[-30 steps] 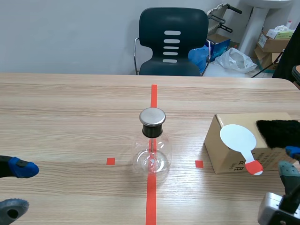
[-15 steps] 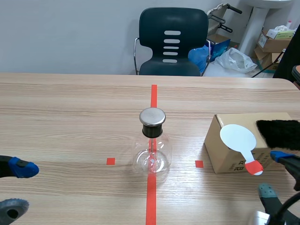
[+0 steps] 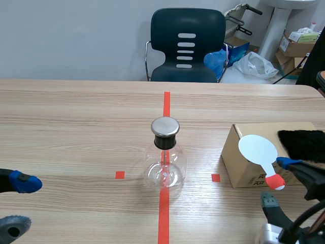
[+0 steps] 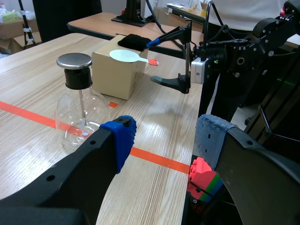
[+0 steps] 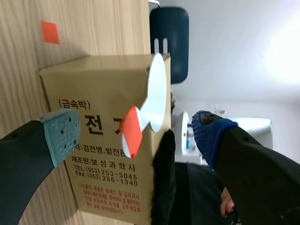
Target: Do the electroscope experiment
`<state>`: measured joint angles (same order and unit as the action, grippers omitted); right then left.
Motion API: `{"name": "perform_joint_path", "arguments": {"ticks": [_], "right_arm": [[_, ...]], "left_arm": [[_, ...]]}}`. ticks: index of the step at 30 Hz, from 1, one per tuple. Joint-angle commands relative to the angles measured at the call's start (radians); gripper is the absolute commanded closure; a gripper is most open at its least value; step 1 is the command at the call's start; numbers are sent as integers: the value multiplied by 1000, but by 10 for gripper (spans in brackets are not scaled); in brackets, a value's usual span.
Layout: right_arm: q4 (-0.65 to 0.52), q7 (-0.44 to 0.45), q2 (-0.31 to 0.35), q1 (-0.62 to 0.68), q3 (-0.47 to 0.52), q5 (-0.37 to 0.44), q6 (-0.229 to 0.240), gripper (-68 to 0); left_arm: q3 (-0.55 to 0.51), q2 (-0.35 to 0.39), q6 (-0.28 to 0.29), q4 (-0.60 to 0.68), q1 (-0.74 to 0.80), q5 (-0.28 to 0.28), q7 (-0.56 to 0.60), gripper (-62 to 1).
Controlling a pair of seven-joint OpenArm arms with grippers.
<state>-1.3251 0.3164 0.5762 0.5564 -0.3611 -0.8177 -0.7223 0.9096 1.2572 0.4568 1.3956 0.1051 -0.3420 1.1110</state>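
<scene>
We are only starting out: our right end effector (image 3: 275, 181) is hanging wide open on either side of the red handle of the white paddle (image 3: 259, 150), gripping nothing. The paddle is lying on the cardboard box (image 3: 242, 174) beside the black fur cloth (image 3: 302, 145). The electroscope flask (image 3: 165, 160) is standing untouched mid-worktop (image 3: 76, 117), so we are judging charging and touching undone. Our left end effector (image 3: 18, 203) is sitting open and empty, well apart, and nothing is blocking us.

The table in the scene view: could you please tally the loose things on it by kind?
glass flask: 1
cardboard box: 1
white paddle: 1
black fur cloth: 1
Total: 4
</scene>
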Motion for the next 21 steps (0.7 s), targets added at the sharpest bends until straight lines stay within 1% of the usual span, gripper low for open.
{"name": "perform_joint_path", "arguments": {"ticks": [1,4,10,13,17,19,21], "right_arm": [[-19,2,11,-14,9,20,-61,-485],[-19,4,11,-24,9,40,-61,-485],[-20,18,-5,-39,8,42,-61,-481],[-20,31,-6,-39,8,41,-61,-442],[-20,23,-6,-39,8,41,-61,-390],[-20,17,-6,-39,8,41,-61,-337],[-20,8,-6,-39,8,41,-61,-266]], "left_arm": [[-3,1,3,5,-3,-6,14,-315],[-3,1,3,5,-3,-6,14,-315],[-3,1,3,5,-3,-6,14,-315],[-3,1,3,5,-3,-6,14,-315],[-3,1,3,5,-3,-6,14,-315],[-3,1,3,5,-3,-6,14,-315],[-3,1,3,5,-3,-6,14,-315]]}}
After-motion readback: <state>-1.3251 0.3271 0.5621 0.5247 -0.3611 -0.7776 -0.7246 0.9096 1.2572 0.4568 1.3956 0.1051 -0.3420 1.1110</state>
